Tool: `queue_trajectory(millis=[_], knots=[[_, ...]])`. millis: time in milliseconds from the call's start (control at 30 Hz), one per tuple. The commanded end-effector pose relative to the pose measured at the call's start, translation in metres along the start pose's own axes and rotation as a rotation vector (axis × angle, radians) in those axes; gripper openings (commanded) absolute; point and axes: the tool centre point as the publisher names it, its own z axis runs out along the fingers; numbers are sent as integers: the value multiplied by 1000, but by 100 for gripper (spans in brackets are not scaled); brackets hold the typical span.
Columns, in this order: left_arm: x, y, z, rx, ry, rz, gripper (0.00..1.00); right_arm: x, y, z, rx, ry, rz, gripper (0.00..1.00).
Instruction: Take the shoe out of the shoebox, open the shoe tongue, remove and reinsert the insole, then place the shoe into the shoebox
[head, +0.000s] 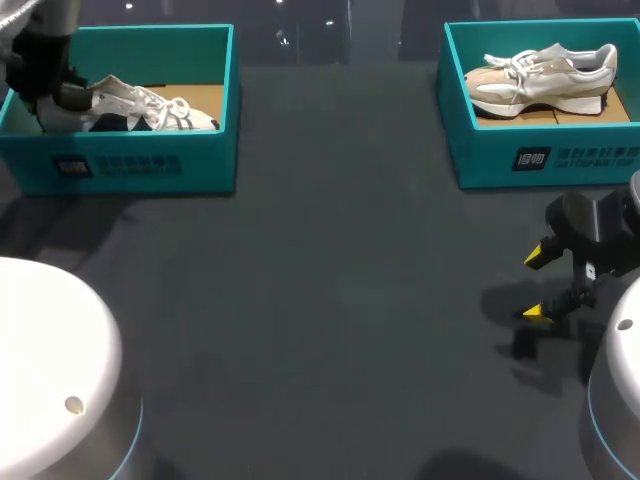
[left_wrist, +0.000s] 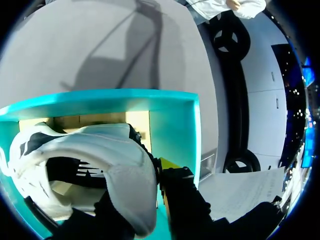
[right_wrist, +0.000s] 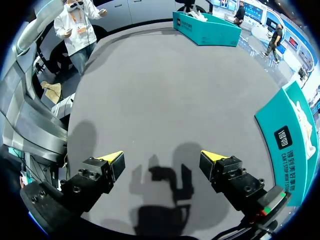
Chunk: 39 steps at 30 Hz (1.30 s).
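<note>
Left side first: my left gripper (left_wrist: 150, 182) is down in the left shoebox (head: 130, 160), at the heel end of the white shoe (head: 150, 108). From the wrist I see the padded heel wall running between my 2 fingers. 1 dark finger presses it from outside with its yellow tip (left_wrist: 167, 163) showing, and the other sits against the inner side, so I am clamped on the heel. The shoe is white with black patches, its mouth gaping just beside my fingers. It is held inside the box above the brown cardboard floor, toe toward the box's far end, laces on top. The teal wall rises just ahead of my grip.

Over to the right: my right gripper (head: 536, 284) hangs above the dark table (head: 330, 330), near the right edge, and its 2 yellow-tipped fingers are spread wide with nothing between them. Its shadow falls on the cloth under the gap. The right shoebox (head: 540, 150) stands beyond it, apart from my fingers, and holds 1 beige shoe (head: 545, 75) lying along the box with its laces up. The 2 boxes sit well apart at the far corners of the table.
</note>
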Motion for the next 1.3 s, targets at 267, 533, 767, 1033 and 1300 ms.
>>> queue_trajectory(millis=[267,533,767,1033,1300], knots=[[-8,-2,17,4,2,18,0,2,0,-1,1,-2,0,100],[-14,-2,22,8,-15,21,0,2,0,-1,1,-2,0,100],[-19,-2,28,2,-31,25,0,2,0,-1,1,-2,0,100],[-21,-6,41,2,-33,23,0,2,0,-1,1,-2,0,100],[-19,-6,45,-11,-41,8,24,2,0,-1,1,-2,0,100]])
